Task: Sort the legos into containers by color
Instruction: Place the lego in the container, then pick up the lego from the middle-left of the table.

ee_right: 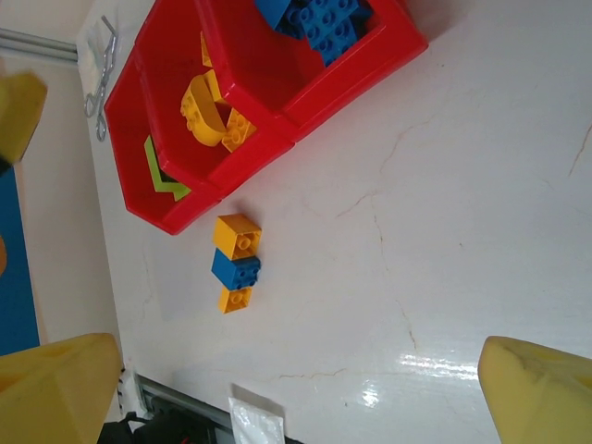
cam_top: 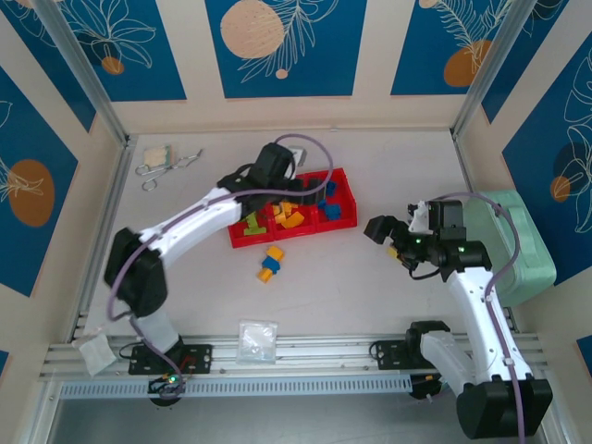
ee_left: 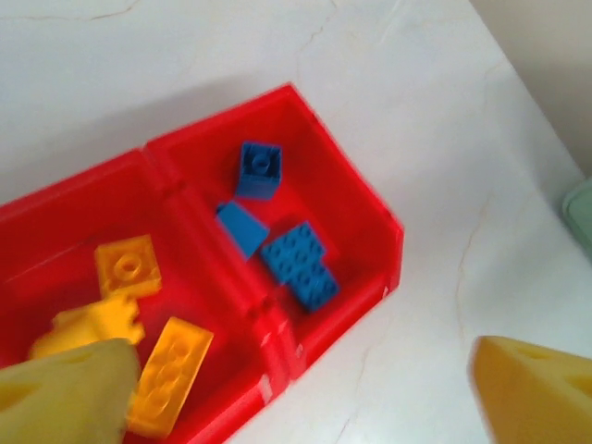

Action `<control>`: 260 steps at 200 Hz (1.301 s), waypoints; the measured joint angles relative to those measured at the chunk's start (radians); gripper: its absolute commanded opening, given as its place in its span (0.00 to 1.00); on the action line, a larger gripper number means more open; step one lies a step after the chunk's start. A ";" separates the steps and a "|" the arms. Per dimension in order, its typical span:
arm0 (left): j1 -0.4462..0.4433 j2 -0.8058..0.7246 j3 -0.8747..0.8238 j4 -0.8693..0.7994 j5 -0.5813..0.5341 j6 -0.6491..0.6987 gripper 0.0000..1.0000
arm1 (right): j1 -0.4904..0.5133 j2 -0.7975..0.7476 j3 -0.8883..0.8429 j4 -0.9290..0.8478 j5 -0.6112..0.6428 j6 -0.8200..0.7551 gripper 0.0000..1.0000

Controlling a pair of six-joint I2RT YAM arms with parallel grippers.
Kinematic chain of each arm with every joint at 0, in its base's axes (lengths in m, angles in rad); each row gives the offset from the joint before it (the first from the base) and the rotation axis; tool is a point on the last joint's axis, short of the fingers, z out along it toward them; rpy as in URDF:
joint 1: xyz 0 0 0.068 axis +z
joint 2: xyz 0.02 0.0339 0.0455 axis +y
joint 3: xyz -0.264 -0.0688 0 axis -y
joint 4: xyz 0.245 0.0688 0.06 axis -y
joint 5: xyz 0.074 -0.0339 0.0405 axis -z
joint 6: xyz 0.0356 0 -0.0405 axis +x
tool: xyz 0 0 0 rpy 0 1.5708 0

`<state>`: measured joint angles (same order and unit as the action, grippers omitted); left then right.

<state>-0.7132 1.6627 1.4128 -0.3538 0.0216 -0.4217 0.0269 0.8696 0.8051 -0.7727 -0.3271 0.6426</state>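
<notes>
Above the right end of the red tray [cam_top: 277, 240], the left claw [cam_top: 313, 190] hangs with its fingers [ee_left: 65, 393] spread wide and nothing between them. Directly under it, the right compartment holds three blue bricks [ee_left: 301, 265], and the middle compartment beside it holds several orange-yellow bricks [ee_left: 128, 266]. In the left compartment lies a lime green brick [cam_top: 252, 223]. Just near the tray, on the bare desk [cam_top: 370, 305], three loose bricks [ee_right: 236, 268] lie in a short row, touching each other: one orange-yellow, one blue, one small orange-yellow. The right claw [cam_top: 388, 239] is well apart from the tray, to the right, also open wide and empty, and it points toward the tray. Behind this arm, at the right edge of the desk, stands a mint-green case [cam_top: 523, 250]. A clear bag [cam_top: 257, 340] lies near the front rail, between the two arm bases.
</notes>
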 measured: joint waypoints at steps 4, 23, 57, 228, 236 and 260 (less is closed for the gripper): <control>-0.002 -0.031 -0.039 -0.003 -0.005 0.001 0.99 | 0.002 0.004 0.000 0.001 0.000 0.000 0.99; -0.014 -0.158 -0.211 -0.032 -0.018 0.012 0.99 | 0.021 0.026 0.000 0.005 -0.006 0.000 0.99; -0.031 -0.298 -0.474 -0.106 -0.030 0.013 1.00 | 0.070 0.080 0.001 0.031 -0.006 0.005 0.99; -0.036 -0.093 -0.524 -0.205 0.020 0.064 0.75 | 0.190 0.154 0.040 0.069 0.051 0.020 0.99; -0.036 -0.078 -0.516 -0.204 0.020 0.064 0.74 | 0.190 0.153 0.040 0.068 0.052 0.020 0.99; -0.038 -0.041 -0.497 -0.204 0.022 0.065 0.66 | 0.190 0.148 0.040 0.065 0.058 0.020 0.99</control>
<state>-0.7513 1.6215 0.9157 -0.5575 0.0433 -0.3569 0.2169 1.0180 0.8452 -0.7074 -0.2691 0.6624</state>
